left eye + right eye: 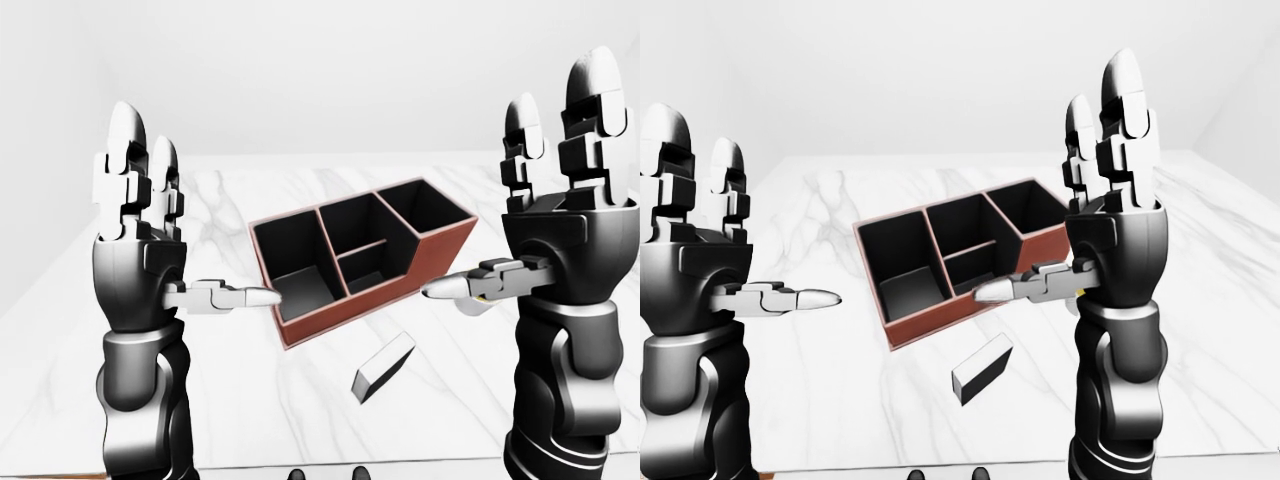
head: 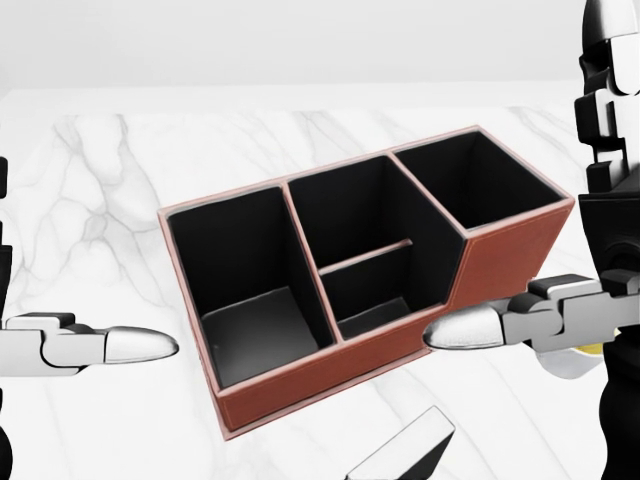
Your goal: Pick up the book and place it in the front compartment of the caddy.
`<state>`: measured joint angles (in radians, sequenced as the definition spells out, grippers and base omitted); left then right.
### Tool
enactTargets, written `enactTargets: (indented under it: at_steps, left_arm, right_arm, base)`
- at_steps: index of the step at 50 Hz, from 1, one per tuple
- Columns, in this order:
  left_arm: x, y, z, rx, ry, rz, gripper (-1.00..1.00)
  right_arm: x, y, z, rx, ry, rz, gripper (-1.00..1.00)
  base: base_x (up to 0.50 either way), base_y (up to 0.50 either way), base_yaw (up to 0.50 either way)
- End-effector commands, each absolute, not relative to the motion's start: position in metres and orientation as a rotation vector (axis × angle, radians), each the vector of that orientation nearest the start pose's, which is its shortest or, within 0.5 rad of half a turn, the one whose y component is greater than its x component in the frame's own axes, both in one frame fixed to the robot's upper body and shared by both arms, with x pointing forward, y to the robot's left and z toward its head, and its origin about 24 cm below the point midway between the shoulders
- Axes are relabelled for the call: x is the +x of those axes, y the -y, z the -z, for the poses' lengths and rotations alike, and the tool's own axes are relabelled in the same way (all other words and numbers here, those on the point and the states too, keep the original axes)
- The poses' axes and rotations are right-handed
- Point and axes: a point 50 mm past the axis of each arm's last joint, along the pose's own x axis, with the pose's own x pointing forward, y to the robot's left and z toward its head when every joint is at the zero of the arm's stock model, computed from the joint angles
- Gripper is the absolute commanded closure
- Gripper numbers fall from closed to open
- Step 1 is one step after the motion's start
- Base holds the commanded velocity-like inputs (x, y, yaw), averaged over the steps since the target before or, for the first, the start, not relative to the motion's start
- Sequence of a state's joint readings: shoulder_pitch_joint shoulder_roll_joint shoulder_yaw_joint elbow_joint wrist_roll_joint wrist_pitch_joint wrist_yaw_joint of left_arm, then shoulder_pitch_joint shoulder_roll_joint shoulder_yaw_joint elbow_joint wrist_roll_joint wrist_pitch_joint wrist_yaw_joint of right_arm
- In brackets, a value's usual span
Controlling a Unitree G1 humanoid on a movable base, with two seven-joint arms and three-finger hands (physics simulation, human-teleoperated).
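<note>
The book (image 1: 383, 366), black-covered with a white page edge, lies on the marble table (image 1: 240, 400) just below the caddy in the left-eye view; the head view cuts it off at the bottom edge. The caddy (image 1: 441, 254) is red-brown with black-lined compartments: one large at the left, two small in the middle, one tall at the right. My left hand (image 1: 197, 222) is raised left of the caddy, fingers up, thumb pointing right, open and empty. On the other side my right hand (image 1: 1050, 190) stands the same way, open, its thumb crossing the caddy's lower right wall.
A white cup (image 2: 577, 361) with yellow inside stands right of the caddy, mostly hidden behind my right thumb. The table's near edge (image 1: 330, 464) runs along the bottom of the left-eye view. A plain pale wall rises behind the table.
</note>
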<state>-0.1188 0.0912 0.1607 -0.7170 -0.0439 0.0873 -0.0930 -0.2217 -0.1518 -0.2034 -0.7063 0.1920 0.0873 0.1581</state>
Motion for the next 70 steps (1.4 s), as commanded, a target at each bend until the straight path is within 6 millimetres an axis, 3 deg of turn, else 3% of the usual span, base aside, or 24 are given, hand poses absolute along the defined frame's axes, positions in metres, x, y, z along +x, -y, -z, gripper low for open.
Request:
enactTargets:
  at_steps: [1,18,36,42,70]
  left_arm:
    - [0.211,-0.172,-0.218,0.119,0.752,0.008,-1.0]
    - [0.211,-0.172,-0.218,0.12,0.748,0.011,-1.0]
    - [0.209,-0.171,-0.22,0.116,0.762,0.012,-1.0]
    - [0.209,-0.172,-0.22,0.117,0.762,0.011,-1.0]
    - [0.209,-0.173,-0.221,0.121,0.768,0.008,-1.0]
  right_arm:
    - [0.213,0.173,-0.241,-0.076,0.853,-0.138,-1.0]
    - [0.214,0.178,-0.244,-0.02,0.872,-0.112,-1.0]
    - [0.211,0.174,-0.243,-0.066,0.866,-0.146,-1.0]
    - [0.213,0.172,-0.24,-0.096,0.851,-0.148,-1.0]
    - [0.183,0.15,-0.254,-0.436,0.944,-0.247,-1.0]
  base:
    - [0.5,0.0,0.0]
    - [0.02,0.12,0.0]
    - [0.0,0.0,0.0]
    - [0.49,0.0,0.0]
    - [0.02,0.0,0.0]
